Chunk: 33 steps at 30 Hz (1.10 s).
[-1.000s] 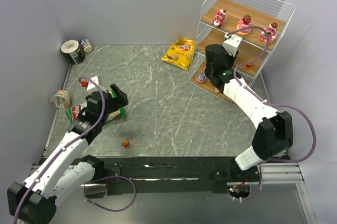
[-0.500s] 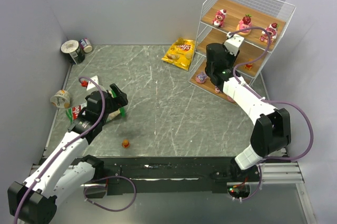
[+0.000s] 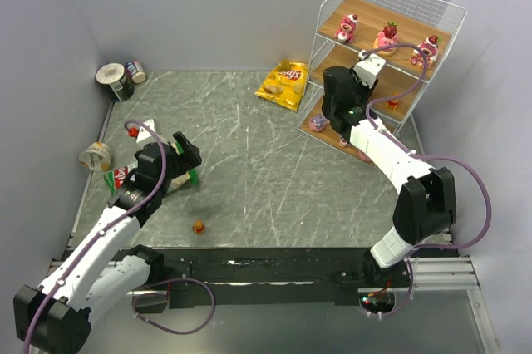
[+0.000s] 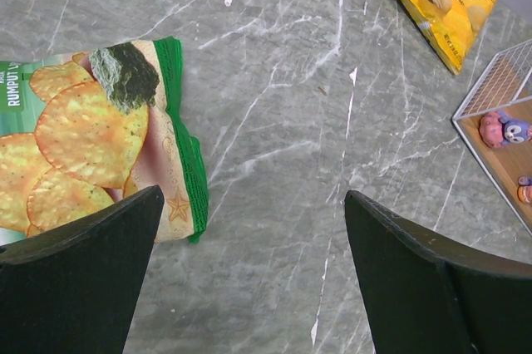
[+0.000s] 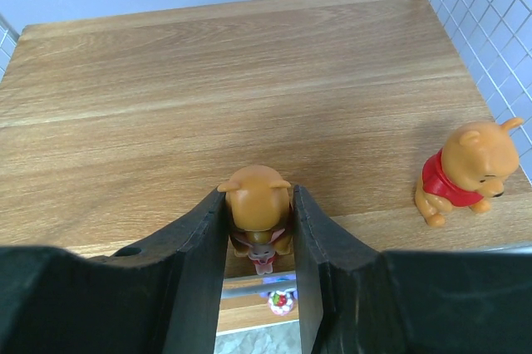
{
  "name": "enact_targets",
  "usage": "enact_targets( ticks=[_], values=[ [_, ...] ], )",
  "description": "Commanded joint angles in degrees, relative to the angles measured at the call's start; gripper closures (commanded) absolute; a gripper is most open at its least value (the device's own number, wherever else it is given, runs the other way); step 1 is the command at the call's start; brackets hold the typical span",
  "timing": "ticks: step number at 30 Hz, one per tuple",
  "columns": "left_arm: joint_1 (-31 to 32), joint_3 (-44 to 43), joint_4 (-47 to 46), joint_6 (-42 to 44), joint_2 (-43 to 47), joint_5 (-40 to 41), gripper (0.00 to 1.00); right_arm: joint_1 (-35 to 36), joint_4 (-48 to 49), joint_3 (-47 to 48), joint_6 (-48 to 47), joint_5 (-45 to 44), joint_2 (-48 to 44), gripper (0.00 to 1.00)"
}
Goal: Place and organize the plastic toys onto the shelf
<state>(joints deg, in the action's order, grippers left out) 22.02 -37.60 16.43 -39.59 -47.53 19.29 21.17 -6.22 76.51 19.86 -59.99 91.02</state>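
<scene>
Right gripper pinches a little orange bear just over the shelf board — near another bear. Looks like the putting-down step — next, lower it gently, let go, back out.

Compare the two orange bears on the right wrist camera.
The held bear is clamped in the right gripper; the free bear stands alone on the board, to its right. The free bear shows a red shirt; the held bear's body is mostly hidden. Both are orange.
</scene>
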Motion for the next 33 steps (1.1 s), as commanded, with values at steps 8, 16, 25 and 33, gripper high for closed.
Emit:
enact_targets(
  ticks=[8,16,25,33],
  values=[
    [-0.8,0.0,-2.6,0.7,-0.1,-0.9,0.04,-1.5,-2.6,0.8,0.1,0.7,1.6,0.56],
    [-0.8,0.1,-2.7,0.8,-0.1,-1.2,0.04,-1.3,-0.7,-0.9,-0.6,2.9,-1.0,0.46],
    [-0.9,0.1,-2.8,0.8,0.1,-1.4,0.04,-0.6,2.7,-5.0,-3.2,3.3,-5.7,0.29],
    [-1.0,0.6,-2.3,0.9,2.4,-2.0,0.04,1.2,0.0,-7.4,-0.8,5.1,-9.8,0.25]
  ],
)
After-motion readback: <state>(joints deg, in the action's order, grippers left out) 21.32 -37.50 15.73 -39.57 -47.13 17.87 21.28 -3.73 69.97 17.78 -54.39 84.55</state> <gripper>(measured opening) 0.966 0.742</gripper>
